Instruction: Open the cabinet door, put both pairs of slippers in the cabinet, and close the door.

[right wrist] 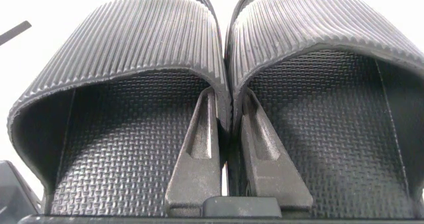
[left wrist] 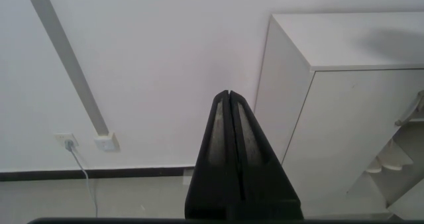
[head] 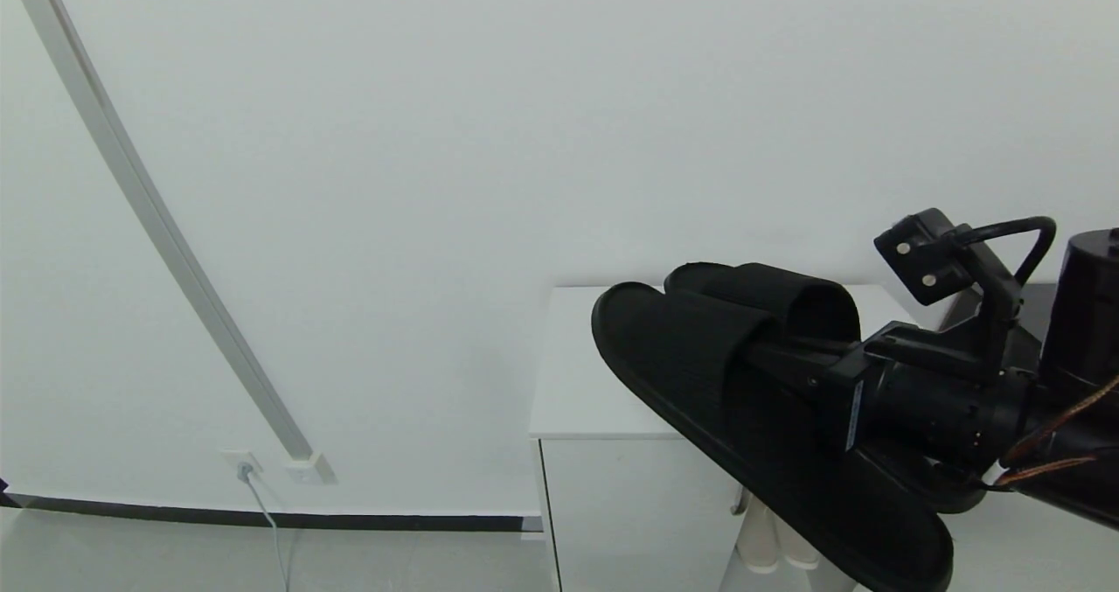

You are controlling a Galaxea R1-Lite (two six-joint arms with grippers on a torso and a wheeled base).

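My right gripper (head: 771, 349) is shut on a pair of black slippers (head: 699, 356), held tilted above and in front of the white cabinet (head: 584, 373). In the right wrist view one finger (right wrist: 199, 151) sits inside each ribbed-strap slipper (right wrist: 132, 65), and the two pinch the touching inner sides together. A cabinet front panel (left wrist: 344, 131) carries a handle (left wrist: 412, 110) at its edge. Beside it the shelves stand exposed, with a pale pair of slippers (left wrist: 395, 159) inside, also seen under the black pair (head: 775, 546). My left gripper (left wrist: 229, 95) is shut on nothing, left of the cabinet and facing the wall.
A white wall stands behind the cabinet, with a slanted grey cable duct (head: 157, 216) and a socket with a plugged-in cable (head: 243, 467) low on the left. Open floor (head: 262, 557) lies left of the cabinet.
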